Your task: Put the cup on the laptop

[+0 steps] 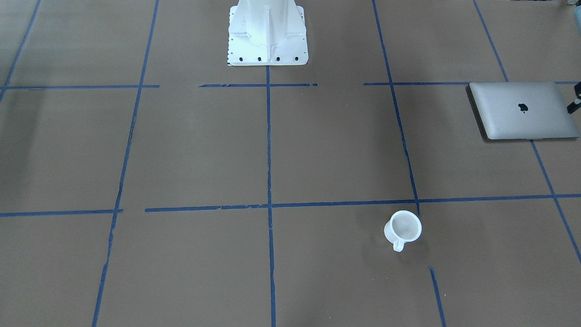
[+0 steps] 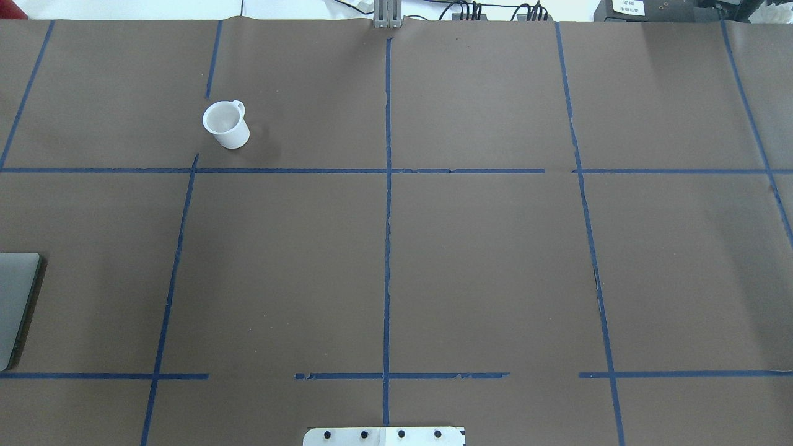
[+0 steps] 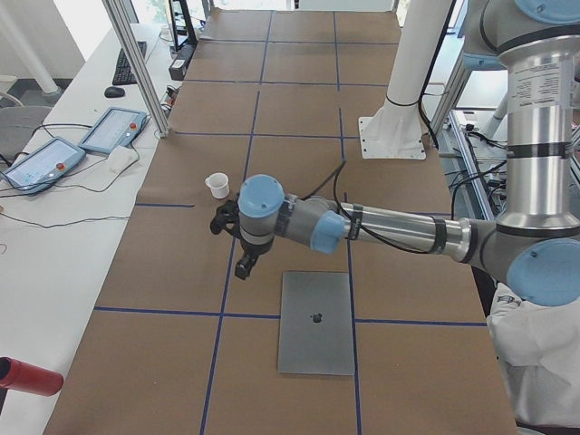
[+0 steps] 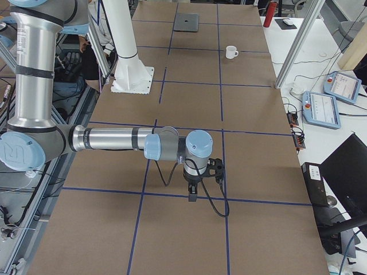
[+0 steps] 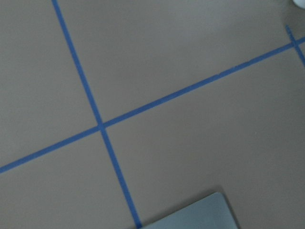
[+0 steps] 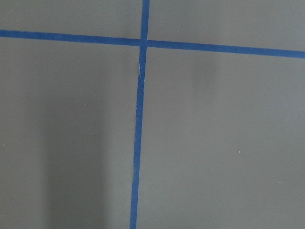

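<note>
Basically approach step: left pincer, wide open, hangs near laptop; cup sits beyond it, needs reaching.

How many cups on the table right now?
1. The cup stands upright on the robot's left half of the table, far from its base, clear of the laptop. Nothing seems to hide another.

Robot lab: teach pendants, tape-gridded table
</note>
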You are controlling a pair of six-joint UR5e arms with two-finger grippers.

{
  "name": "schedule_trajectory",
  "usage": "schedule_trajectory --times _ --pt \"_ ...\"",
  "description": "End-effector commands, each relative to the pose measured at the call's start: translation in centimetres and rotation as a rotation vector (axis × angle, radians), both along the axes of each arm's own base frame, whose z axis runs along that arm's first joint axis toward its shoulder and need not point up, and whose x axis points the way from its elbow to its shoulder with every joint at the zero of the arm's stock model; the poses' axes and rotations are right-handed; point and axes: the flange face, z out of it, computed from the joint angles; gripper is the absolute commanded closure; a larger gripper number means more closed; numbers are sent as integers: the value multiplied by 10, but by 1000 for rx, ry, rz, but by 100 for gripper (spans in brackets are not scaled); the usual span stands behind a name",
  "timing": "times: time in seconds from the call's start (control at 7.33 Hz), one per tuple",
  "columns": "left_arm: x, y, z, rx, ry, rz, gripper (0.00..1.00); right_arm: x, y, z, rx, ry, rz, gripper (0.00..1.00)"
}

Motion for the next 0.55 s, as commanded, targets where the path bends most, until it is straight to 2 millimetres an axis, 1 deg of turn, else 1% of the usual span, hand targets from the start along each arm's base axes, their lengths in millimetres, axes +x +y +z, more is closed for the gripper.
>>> schedule_trajectory --times 0.0,0.14,0.27,0.41 --pt "117 -73 -69 -1 -27 42 0 0 0 0 0 0 0 0" --pt "175 -108 -102 -25 -71 -3 0 0 0 0 0 0 0 0" --pt "243 -137 -127 -82 -60 5 0 0 0 0 0 0 0 0" --pt "289 -160 -145 -107 -62 25 0 0 0 0 0 0 0 0"
